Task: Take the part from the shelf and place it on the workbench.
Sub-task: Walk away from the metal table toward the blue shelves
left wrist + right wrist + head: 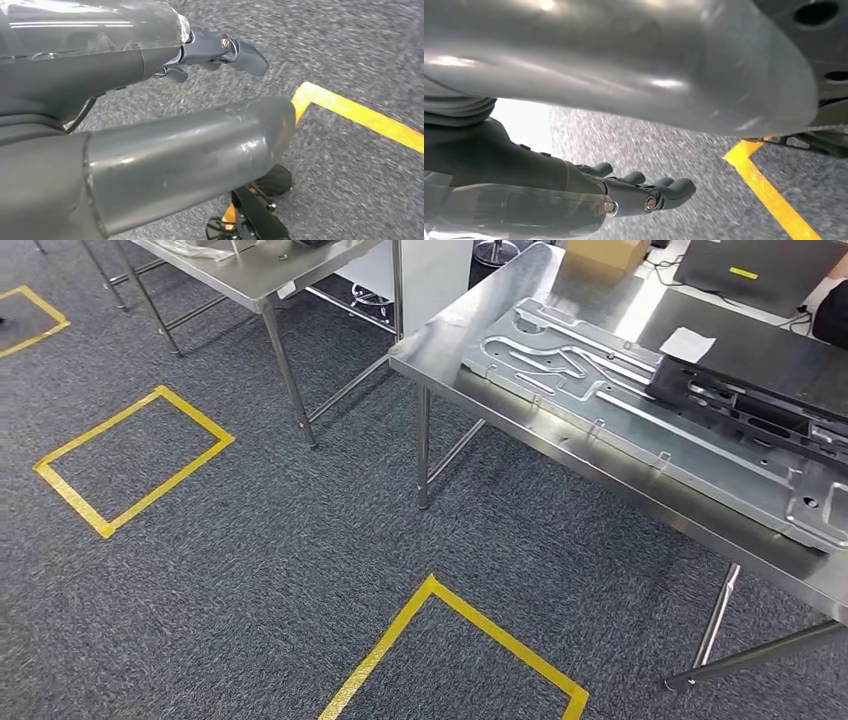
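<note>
My left hand [150,100] and right hand [589,165] hang over the carpet [250,540], fingers loosely extended and apart, holding nothing; a stamped metal part [640,410] lies on the steel workbench [560,455], no shelf visible to me. I judge walking is the step; keep arms tucked, stay inside the yellow tape [470,625] marks.

Bright even light; glare on workbench [600,300]; wrist views motion-blurred.

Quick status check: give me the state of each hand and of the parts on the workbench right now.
Left hand: holds nothing, hanging over carpet.
Right hand: holds nothing, fingers extended.
Silver metal panel: lying flat on the workbench.
Black part: resting on top of the panel.
White paper slip: flat on the bench.
</note>
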`<action>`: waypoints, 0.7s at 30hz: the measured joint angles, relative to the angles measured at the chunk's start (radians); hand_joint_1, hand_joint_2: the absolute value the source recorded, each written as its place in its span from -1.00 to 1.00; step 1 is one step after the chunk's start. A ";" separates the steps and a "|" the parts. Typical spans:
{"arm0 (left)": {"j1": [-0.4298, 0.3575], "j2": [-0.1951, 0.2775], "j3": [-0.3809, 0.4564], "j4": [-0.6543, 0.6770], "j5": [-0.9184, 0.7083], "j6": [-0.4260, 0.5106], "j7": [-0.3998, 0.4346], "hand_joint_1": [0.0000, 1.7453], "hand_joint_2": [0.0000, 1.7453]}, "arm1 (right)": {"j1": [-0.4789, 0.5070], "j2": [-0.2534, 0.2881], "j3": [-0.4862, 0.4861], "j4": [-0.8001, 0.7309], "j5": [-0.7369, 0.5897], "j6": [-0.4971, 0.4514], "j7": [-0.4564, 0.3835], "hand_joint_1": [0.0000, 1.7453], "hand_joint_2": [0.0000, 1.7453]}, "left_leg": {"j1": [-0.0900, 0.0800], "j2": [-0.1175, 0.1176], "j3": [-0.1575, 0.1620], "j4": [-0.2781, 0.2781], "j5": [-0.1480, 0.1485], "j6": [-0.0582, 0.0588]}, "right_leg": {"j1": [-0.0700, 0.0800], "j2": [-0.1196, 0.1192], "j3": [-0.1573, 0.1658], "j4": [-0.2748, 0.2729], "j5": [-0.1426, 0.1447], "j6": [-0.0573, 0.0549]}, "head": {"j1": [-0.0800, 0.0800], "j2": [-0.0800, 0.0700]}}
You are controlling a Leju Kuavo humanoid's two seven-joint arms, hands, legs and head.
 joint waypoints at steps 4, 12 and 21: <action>-0.002 -0.005 0.001 0.000 0.002 -0.003 0.001 -1.00 -1.00 | 0.002 -0.001 0.000 0.000 0.001 -0.012 -0.056 -1.00 -1.00 | 0.000 -0.049 -0.005 0.005 0.002 -0.012 | 0.003 0.077 0.102 -0.232 0.107 -0.024 | -0.001 0.000; -0.001 -0.006 0.002 0.000 0.002 -0.005 -0.003 -1.00 -1.00 | 0.004 0.005 0.001 0.000 0.005 -0.019 -0.073 -1.00 -1.00 | 0.007 0.031 -0.114 0.211 -0.107 -0.057 | 0.000 -0.013 0.124 -0.280 0.120 -0.050 | -0.015 0.000; 0.002 -0.006 0.004 0.000 -0.001 -0.005 -0.007 -1.00 -1.00 | 0.001 0.005 0.001 0.000 0.018 -0.029 -0.061 -1.00 -1.00 | 0.009 0.090 0.003 0.007 -0.014 -0.048 | 0.007 -0.107 0.131 -0.260 0.097 -0.016 | -0.012 0.000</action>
